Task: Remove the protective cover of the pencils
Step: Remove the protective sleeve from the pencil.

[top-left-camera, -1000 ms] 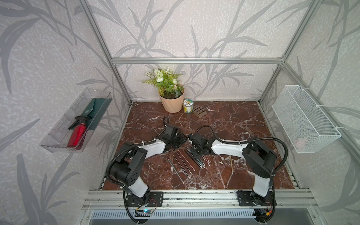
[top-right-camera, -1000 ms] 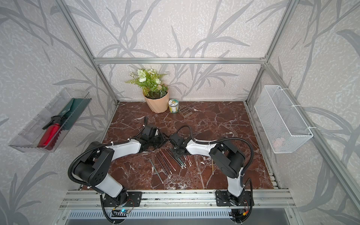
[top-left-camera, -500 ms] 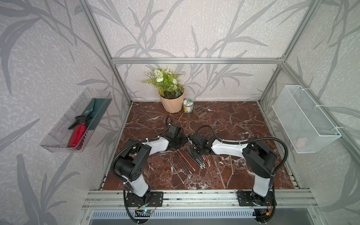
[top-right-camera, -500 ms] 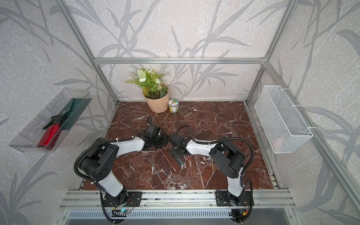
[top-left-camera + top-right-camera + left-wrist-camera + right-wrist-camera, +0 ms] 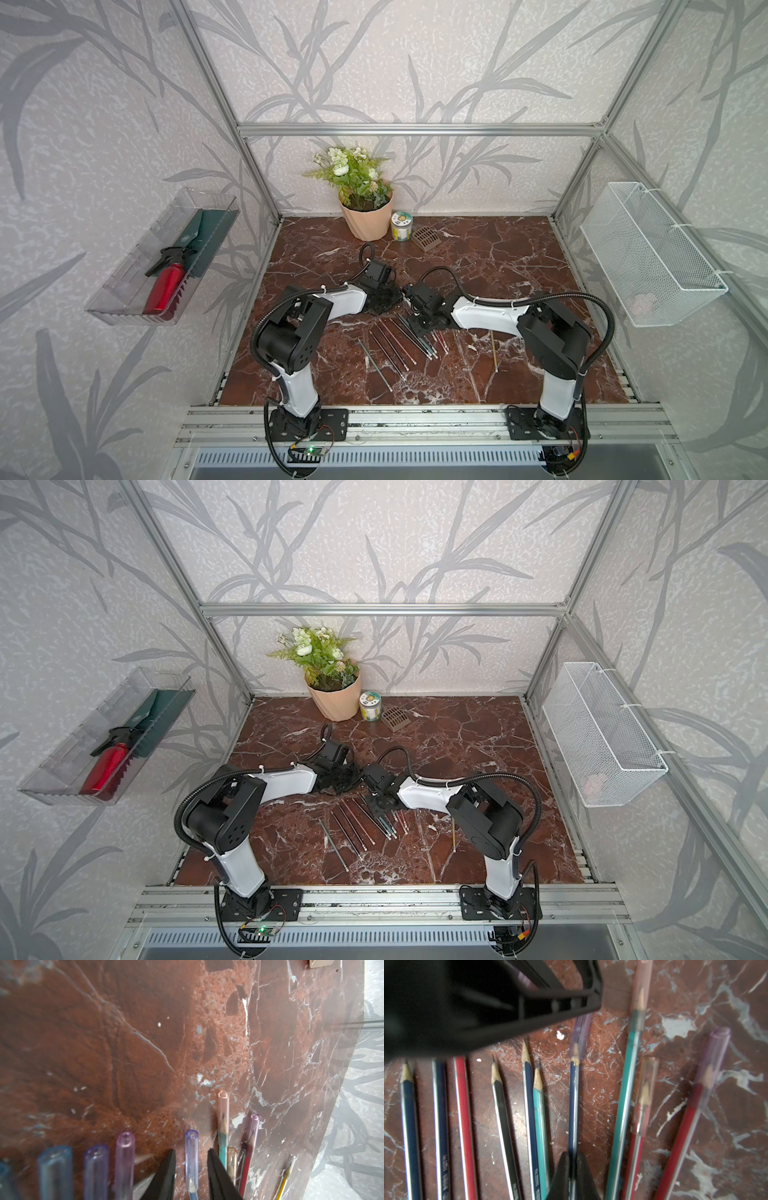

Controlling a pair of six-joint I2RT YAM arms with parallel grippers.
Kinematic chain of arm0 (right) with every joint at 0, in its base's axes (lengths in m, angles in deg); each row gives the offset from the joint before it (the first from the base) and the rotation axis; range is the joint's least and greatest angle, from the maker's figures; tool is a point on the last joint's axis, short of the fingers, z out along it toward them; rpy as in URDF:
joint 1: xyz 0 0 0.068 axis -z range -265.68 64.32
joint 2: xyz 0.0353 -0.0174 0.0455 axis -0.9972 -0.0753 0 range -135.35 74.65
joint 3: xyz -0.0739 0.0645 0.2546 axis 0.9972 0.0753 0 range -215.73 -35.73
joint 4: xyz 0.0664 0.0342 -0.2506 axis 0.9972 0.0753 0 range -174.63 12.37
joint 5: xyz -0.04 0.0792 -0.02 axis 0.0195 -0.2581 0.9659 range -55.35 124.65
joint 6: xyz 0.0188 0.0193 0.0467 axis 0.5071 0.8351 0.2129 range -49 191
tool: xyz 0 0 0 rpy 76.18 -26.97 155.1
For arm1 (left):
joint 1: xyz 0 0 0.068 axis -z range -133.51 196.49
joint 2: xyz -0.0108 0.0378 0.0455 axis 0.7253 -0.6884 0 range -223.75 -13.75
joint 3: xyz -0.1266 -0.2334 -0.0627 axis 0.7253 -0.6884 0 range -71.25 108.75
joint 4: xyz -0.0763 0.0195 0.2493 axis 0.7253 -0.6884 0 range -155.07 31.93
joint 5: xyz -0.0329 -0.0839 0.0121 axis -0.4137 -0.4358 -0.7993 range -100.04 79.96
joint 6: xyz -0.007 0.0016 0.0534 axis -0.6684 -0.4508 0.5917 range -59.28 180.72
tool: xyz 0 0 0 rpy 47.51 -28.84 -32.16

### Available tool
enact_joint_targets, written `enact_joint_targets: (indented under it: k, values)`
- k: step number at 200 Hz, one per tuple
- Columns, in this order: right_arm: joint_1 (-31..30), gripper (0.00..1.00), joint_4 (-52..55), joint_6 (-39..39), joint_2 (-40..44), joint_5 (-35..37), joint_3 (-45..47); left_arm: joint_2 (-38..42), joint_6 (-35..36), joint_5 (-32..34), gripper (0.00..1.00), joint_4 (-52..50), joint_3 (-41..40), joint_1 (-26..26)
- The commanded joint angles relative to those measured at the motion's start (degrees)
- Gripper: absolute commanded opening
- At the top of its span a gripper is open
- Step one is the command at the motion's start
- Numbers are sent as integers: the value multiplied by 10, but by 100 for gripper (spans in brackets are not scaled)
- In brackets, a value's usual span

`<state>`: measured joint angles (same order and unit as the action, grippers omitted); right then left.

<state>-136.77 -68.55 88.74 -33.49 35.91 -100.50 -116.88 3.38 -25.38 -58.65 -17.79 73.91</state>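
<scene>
**A:** Which step do we show here?

**B:** Left wrist view: the left end effector (image 5: 191, 1150) stands released, one finger on each side of a blue-purple cap (image 5: 191, 1142). A sliver of desk (image 5: 104, 1043) shows on both sides (so no grasp yet, as we read it). Right wrist view: the right end effector (image 5: 573, 1154) is clenched on the dark blue pencil (image 5: 574, 1105) that wears this cap. We judge the step to be the seizing of the cap, ahead of the pull.

**A:** What does the next move call for?

**B:** We think the left fingers must pinch the cap alone, then draw it along the pencil's axis while the right holds fast. A skewed pull may jam it.

**A:** How do the task's things look?

**B:** The pencils (image 5: 399, 345) lie fanned on the desk between the two arms. Several show bare sharpened tips, such as the black pencil (image 5: 502, 1105). Others wear the protective cover, such as the pink cap (image 5: 223, 1105) and the purple cap (image 5: 254, 1128). We see short translucent tubes, with the pencil point visible inside.
</scene>
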Motion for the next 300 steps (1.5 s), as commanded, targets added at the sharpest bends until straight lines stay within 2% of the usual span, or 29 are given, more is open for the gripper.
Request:
enact_joint_targets:
  k: [1, 58, 127, 185, 300]
  values:
    - [-1, 0, 1, 1, -17, -9, -10, -12, 9, 23, 26, -41, 19, 7]
    - [-1, 0, -8, 9, -17, -20, -8, -34, 26, 49, 24, -107, 66, 29]
    - [0, 0, -25, 7, -12, -43, 1, -45, 18, 50, 11, -98, 69, 29]
    - [-1, 0, -28, 9, 10, -45, 34, -52, 18, 75, 10, -108, 79, 21]
    - [-1, 0, -23, 18, 39, -41, 65, -48, 19, 80, 8, -109, 71, 6]
